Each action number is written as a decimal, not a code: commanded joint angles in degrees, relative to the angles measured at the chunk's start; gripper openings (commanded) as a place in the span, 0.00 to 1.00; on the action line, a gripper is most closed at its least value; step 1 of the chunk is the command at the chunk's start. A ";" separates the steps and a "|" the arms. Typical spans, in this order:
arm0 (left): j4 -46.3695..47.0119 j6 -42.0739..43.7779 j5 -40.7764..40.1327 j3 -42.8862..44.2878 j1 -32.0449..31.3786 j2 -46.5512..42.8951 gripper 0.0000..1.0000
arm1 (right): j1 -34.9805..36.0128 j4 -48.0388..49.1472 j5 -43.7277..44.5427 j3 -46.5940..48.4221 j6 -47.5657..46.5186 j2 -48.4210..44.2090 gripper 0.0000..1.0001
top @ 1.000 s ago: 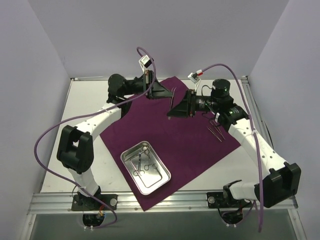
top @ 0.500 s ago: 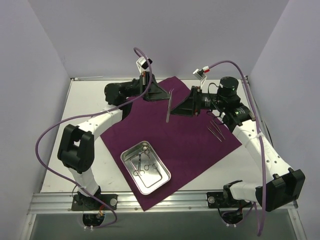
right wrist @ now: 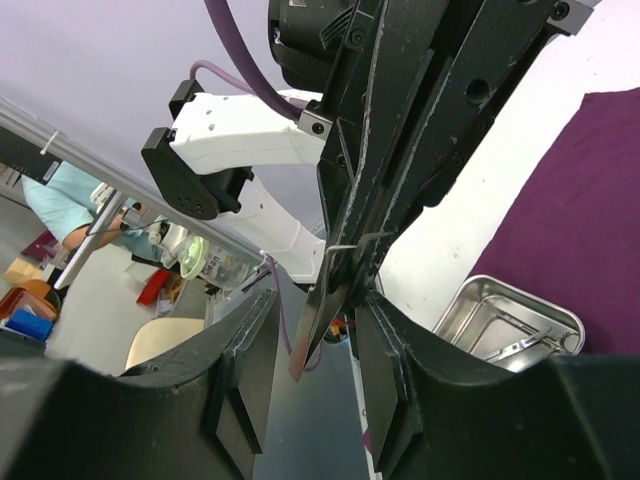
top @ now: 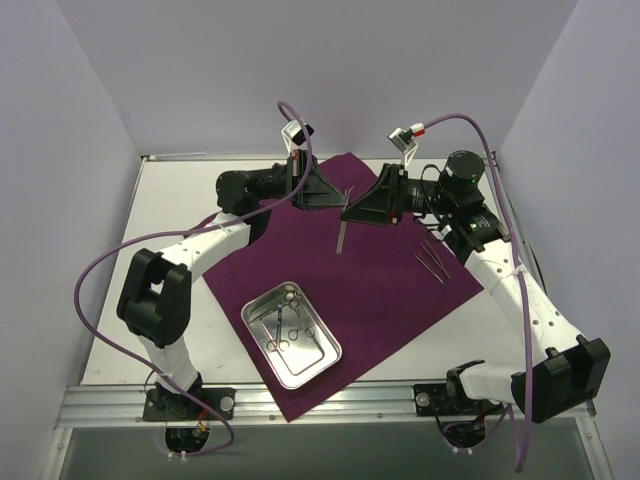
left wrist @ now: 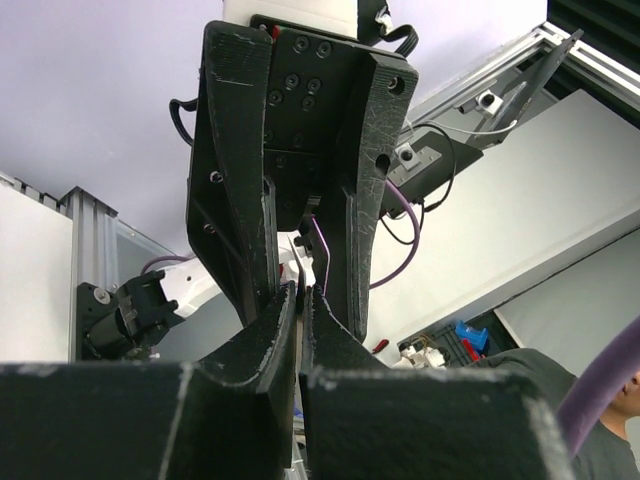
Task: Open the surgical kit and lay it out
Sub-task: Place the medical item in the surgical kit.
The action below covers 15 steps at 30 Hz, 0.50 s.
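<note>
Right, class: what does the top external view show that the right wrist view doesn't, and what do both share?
Only the top external view shows the thin metal tools lying on the right part of the purple cloth. Only the right wrist view shows the right gripper's fingers standing apart either side of the slim metal instrument. Both show the purple cloth, the steel tray and the left gripper pinching one end of that instrument.

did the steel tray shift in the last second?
No. The steel tray keeps the same spot and angle on the purple cloth, its near corner just as close to the aluminium rail along the table's front edge.
</note>
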 commanded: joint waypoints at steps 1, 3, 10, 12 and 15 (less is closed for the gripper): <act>9.91 0.37 0.19 2.02 -0.78 -0.04 0.02 | 0.47 5.38 -1.96 0.18 1.65 0.04 0.36; 10.09 0.19 0.11 2.11 -0.87 0.13 0.02 | 0.73 6.60 -1.96 -0.08 2.18 0.21 0.33; 10.44 -0.34 0.11 2.64 -1.05 0.84 0.02 | 0.91 7.58 -1.87 -1.67 3.59 -0.05 0.12; 9.57 0.01 -0.07 2.64 -0.96 1.01 0.09 | 0.91 6.97 -1.78 -2.10 3.50 -0.22 0.04; 7.82 1.33 -0.25 2.46 -0.78 0.93 0.17 | 0.91 4.96 -1.08 -1.85 2.28 -0.49 0.00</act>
